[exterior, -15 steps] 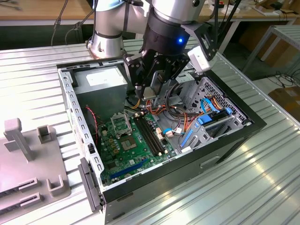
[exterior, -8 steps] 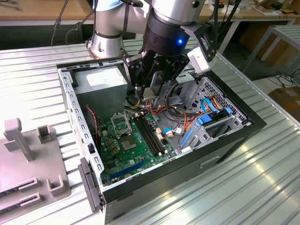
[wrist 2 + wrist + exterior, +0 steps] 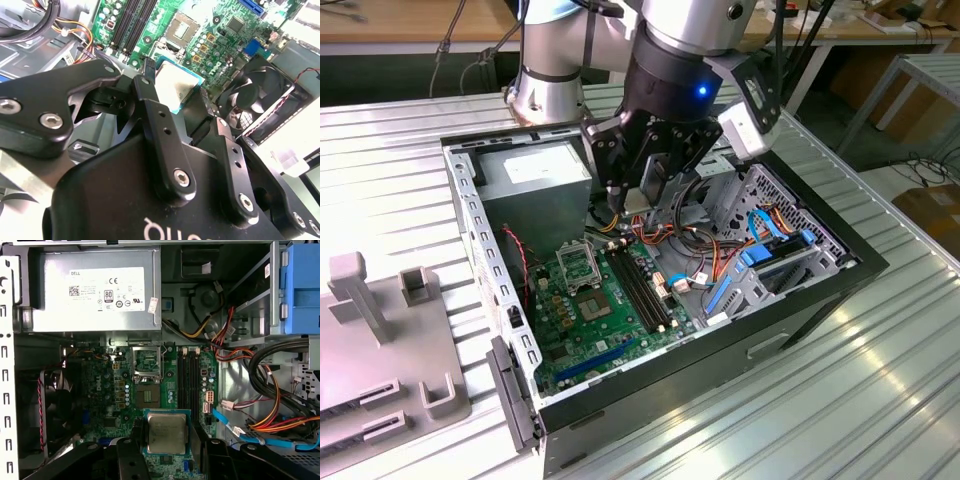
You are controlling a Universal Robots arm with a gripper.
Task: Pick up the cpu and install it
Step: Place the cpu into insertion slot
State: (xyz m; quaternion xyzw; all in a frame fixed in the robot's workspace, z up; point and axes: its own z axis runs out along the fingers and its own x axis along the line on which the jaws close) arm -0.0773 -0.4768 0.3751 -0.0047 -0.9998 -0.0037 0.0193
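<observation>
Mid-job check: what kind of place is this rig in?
Probably a robotics lab or workshop: an open computer case sits on a ribbed metal table, wooden workbenches with trailing cables stand behind, and a cardboard box lies beyond the table. The claw holds the cpu over the case.

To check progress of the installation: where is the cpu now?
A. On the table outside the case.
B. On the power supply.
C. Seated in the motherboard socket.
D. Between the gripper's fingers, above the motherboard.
D: in both wrist views the gripper clamps the cpu by its edges, while the socket on the motherboard lies open and empty.
</observation>
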